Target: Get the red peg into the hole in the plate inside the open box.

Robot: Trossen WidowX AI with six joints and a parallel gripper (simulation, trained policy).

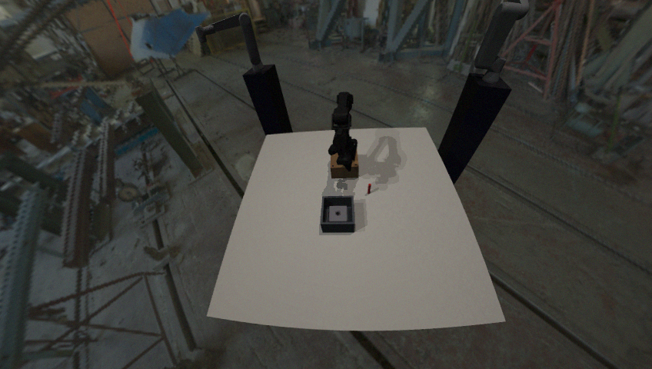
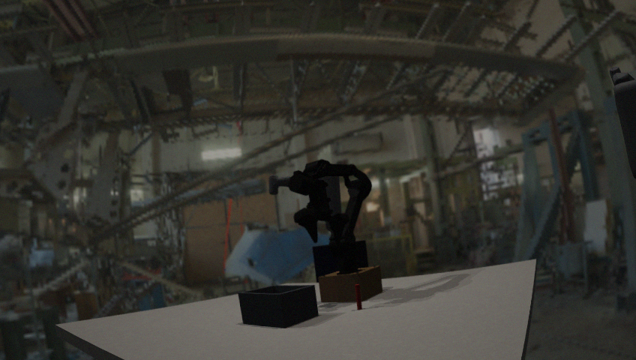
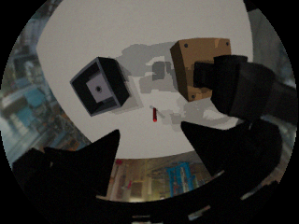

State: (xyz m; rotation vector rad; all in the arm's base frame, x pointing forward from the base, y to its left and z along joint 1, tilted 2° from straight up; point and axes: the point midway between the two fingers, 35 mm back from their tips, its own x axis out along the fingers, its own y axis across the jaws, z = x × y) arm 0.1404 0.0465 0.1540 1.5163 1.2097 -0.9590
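The red peg [image 1: 369, 188] [image 2: 358, 298] [image 3: 154, 115] stands upright on the table, beside the box and near the arm's base. The dark open box [image 1: 337, 227] [image 2: 276, 307] [image 3: 114, 77] sits on the table. The light plate [image 1: 332, 217] [image 3: 92, 88] lies at its bottom, with a dark hole in the middle and no peg in it. My gripper [image 3: 150, 129] [image 2: 315, 238] is open and empty, high above the table. In the wrist view the peg shows between and just beyond the fingertips, well below them. In the exterior view the box's inside is hidden.
The arm's brown base block [image 1: 344, 171] [image 2: 341, 287] [image 3: 201, 51] stands behind the box and peg. The white table [image 1: 347, 278] [image 2: 424, 321] carries them. Two dark pedestals [image 1: 268, 100] [image 1: 475, 118] with grey arms stand beyond the table's back corners.
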